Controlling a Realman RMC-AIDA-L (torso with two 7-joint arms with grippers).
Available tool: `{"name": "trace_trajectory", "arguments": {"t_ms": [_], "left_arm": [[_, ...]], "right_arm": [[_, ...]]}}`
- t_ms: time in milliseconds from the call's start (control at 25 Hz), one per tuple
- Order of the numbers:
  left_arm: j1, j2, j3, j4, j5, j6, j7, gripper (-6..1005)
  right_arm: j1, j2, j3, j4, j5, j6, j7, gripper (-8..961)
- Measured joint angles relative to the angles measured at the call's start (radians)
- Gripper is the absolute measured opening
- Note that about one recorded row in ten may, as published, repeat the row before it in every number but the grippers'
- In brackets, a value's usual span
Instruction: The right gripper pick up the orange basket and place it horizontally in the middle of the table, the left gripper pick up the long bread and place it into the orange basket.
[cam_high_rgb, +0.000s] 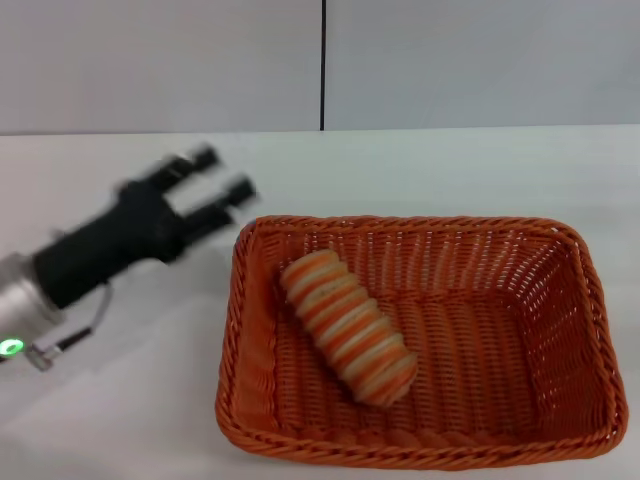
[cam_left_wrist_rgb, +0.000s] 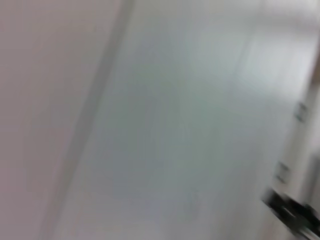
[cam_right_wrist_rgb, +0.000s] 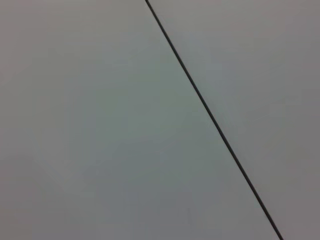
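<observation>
While the long bread (cam_high_rgb: 347, 327) lies diagonally inside the orange basket (cam_high_rgb: 250, 330), nearer its left wall, the left gripper (cam_high_rgb: 222, 185) hangs just beyond the basket's left rim over bare table (cam_high_rgb: 130, 410), fingers apart, empty.

Count: one orange basket (cam_high_rgb: 500, 300). One long bread (cam_high_rgb: 347, 326), inside it. One table (cam_high_rgb: 420, 170). One gripper in sight, the left gripper (cam_high_rgb: 215, 192); two fingers.

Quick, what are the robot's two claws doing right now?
Left gripper: open, holding nothing, left of the orange basket.
Right gripper: not in view.
</observation>
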Motion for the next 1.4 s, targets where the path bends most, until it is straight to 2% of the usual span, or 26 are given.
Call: {"name": "trace_trajectory", "arguments": {"t_ms": [40,80,160,200,240,280,320,360,400,440,520,640,840,960,1240,1400], "left_arm": [[0.000,0.000,0.000,0.000,0.000,0.000,0.000,796],[0.025,-0.001,-0.072,-0.013,-0.027,0.007,0.063,813],[0.025,-0.001,-0.072,-0.013,-0.027,0.007,0.063,813],[0.076,-0.003,-0.216,-0.089,-0.100,0.013,0.246,813],[0.098,-0.003,-0.278,-0.127,-0.122,0.018,0.343,813],[0.112,-0.003,-0.314,-0.147,-0.131,0.020,0.405,813],[0.112,-0.003,-0.314,-0.147,-0.131,0.020,0.405,813],[0.126,-0.003,-0.363,-0.172,-0.138,0.024,0.482,813],[0.126,-0.003,-0.363,-0.172,-0.138,0.024,0.482,813],[0.155,-0.004,-0.474,-0.231,-0.141,0.030,0.632,813],[0.167,-0.005,-0.538,-0.263,-0.141,0.031,0.717,813],[0.173,-0.005,-0.579,-0.276,-0.141,0.031,0.776,813],[0.173,-0.005,-0.612,-0.278,-0.141,0.028,0.785,813],[0.174,-0.005,-0.620,-0.281,-0.141,0.028,0.785,813],[0.174,-0.004,-0.635,-0.283,-0.140,0.028,0.783,813],[0.174,-0.004,-0.638,-0.283,-0.140,0.025,0.783,813]], "right_arm": [[0.000,0.000,0.000,0.000,0.004,0.000,-0.001,274],[-0.001,0.000,0.000,0.000,0.009,0.000,-0.001,274],[-0.003,0.000,0.000,0.000,0.019,0.000,-0.003,274],[-0.004,0.000,0.001,0.000,0.027,0.000,-0.003,274],[-0.006,0.000,0.003,0.000,0.034,-0.001,-0.004,274],[-0.007,0.001,0.005,0.000,0.039,-0.001,-0.005,274],[-0.008,0.002,0.008,0.000,0.043,-0.003,-0.005,274],[-0.009,0.003,0.012,0.000,0.045,-0.004,-0.006,274],[-0.009,0.004,0.015,0.001,0.047,-0.006,-0.006,274],[-0.009,0.004,0.019,0.001,0.048,-0.008,-0.007,274],[-0.010,0.005,0.033,0.001,0.048,-0.010,-0.009,274],[-0.010,0.007,0.077,0.021,0.050,-0.019,-0.047,274],[-0.013,0.011,0.200,0.116,0.051,-0.029,-0.250,274],[-0.020,0.012,0.226,0.148,0.052,-0.039,-0.333,274],[-0.025,0.013,0.354,0.197,0.052,-0.099,-0.376,274],[-0.026,0.014,0.369,0.204,0.052,-0.115,-0.376,274]]}}
